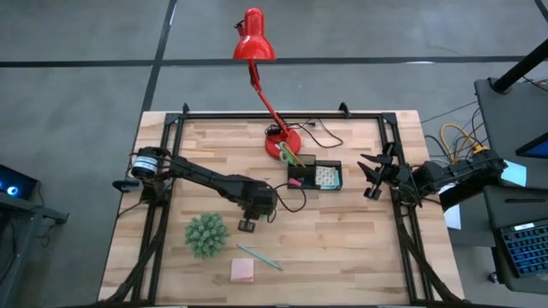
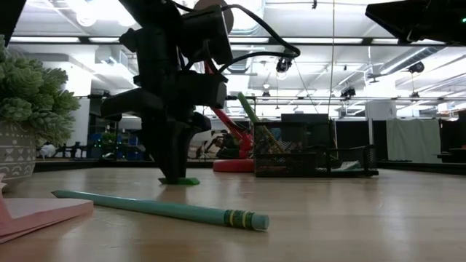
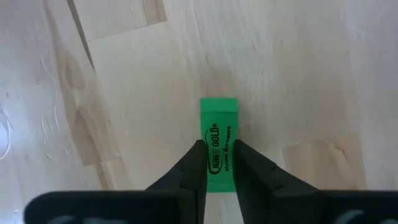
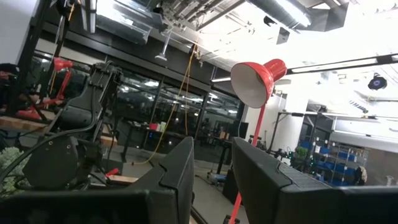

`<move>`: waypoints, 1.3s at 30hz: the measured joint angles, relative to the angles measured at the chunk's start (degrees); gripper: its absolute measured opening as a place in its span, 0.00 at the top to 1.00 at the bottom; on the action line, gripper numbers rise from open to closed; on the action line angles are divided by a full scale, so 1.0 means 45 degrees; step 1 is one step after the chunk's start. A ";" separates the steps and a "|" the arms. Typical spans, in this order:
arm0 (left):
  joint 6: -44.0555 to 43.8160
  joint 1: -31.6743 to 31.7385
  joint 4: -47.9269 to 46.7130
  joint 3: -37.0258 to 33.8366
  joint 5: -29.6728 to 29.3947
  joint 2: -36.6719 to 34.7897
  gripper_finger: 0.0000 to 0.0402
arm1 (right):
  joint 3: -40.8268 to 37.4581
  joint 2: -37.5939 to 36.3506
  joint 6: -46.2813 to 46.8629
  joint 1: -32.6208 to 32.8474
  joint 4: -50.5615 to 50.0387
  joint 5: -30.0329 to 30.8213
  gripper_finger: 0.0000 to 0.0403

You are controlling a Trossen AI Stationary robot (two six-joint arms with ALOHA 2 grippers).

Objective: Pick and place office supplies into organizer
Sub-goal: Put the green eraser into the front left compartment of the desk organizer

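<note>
A: Quick rundown, big stuff first. The table [image 1: 342, 248], then the red lamp [image 1: 257, 43] and the organizer [image 1: 315, 176] sitting out past the left gripper [image 3: 219, 163], toward the lamp base.

B: And the claw?

A: Down at the wood, fingers [image 3: 193, 165] pinched against both long sides of a small green eraser [image 3: 219, 134] lying flat. The potted plant [image 1: 206, 234], teal pencil [image 1: 259, 257] and pink pad [image 1: 243, 270] lie in front of it. The right gripper [image 4: 211, 171] waits at the table's edge, part open, empty.

B: Tips?

A: I'd squeeze centred, lift straight, avoid dragging, then carry over the tray.
</note>
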 joint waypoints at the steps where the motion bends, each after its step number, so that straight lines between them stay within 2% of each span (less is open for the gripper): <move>1: 0.0000 0.0000 0.0000 0.0000 -0.0001 0.0000 0.89 | 0.0000 0.0000 0.0000 0.0000 0.0000 0.0000 0.75; 15: 0.0379 0.0005 -0.0225 0.0268 -0.0042 -0.0121 0.89 | 0.0000 0.0000 -0.0005 0.0000 -0.0005 0.0000 0.75; 24: 0.0709 0.0175 0.0338 0.0427 -0.0167 -0.0107 0.89 | -0.0001 0.0000 0.0000 -0.0004 -0.0005 0.0004 0.75; 29: 0.0709 0.0180 0.0353 0.0647 -0.0771 -0.0115 0.89 | -0.0005 0.0000 0.0000 -0.0004 -0.0005 0.0000 0.75; 39: 0.1369 0.0341 0.0474 0.1462 -0.1165 -0.0151 0.89 | -0.0005 0.0000 -0.0003 -0.0001 -0.0005 0.0000 0.75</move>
